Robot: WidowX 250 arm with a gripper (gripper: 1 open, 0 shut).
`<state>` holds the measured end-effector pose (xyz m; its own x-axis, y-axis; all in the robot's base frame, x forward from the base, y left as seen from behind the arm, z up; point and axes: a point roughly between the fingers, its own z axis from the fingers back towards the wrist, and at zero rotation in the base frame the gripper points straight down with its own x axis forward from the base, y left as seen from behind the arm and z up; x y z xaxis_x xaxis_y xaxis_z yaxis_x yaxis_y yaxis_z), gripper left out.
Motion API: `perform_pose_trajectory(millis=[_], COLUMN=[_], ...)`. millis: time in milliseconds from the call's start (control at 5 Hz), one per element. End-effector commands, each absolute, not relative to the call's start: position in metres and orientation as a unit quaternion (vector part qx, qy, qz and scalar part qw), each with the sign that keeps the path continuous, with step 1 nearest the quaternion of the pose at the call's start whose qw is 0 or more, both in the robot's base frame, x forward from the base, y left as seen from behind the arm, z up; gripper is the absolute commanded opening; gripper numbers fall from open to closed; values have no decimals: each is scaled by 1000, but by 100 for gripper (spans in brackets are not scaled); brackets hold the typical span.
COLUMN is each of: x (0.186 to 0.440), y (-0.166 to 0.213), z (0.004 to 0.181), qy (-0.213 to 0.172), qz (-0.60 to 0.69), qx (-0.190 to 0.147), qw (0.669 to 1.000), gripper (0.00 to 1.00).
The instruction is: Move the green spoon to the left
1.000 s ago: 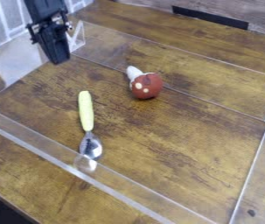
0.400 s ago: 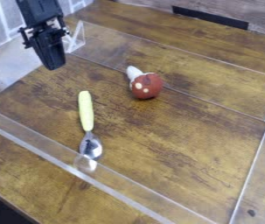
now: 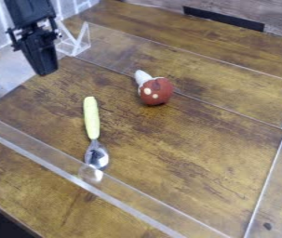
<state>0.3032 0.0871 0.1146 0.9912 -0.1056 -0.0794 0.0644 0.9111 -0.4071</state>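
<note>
- We see a wooden tabletop [image 3: 218, 149] of dark brown planks, ringed by a low clear plastic wall [image 3: 168, 218] that forms a shallow pen.
- The green spoon [image 3: 92, 133], a small spoon with a thick rounded yellow-green plastic handle and a shiny silver metal bowl, lies flat on the wood in the left half of the pen.
- Its handle points away from us toward the back of the tabletop, and its bowl points toward us, resting just beside the near clear wall.
- A rounded red-brown object with a white tip [image 3: 154, 88] sits to the right of the spoon and a little farther back, apart from it.
- The black gripper [image 3: 41, 60] hangs in the upper left corner of the view, angled downward, with its two fingers clenched together and nothing between them.
- We see the gripper well apart from the spoon: it is behind the handle's far end and off to the left, above the wood near the back left corner of the pen.
- Nothing touches the spoon.
- We judge the task to be either finished or not yet begun; this one view cannot settle which, since the spoon already lies left of the red-brown object yet free wood remains to its left.
- If the move is not yet done, we judge that the gripper must release its fingers, come down over the yellow-green handle, grasp it, and carry it leftward.
</note>
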Motion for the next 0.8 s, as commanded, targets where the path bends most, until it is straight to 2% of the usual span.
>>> perform_pose_trajectory(millis=[0, 400, 600], x=[291, 297, 299], y=[75, 58, 54], z=[147, 149, 142], qy=[10, 0, 3], qz=[-77, -39, -52], qx=[-174, -165, -161], qw=[982, 986, 986], gripper=[0, 0, 0])
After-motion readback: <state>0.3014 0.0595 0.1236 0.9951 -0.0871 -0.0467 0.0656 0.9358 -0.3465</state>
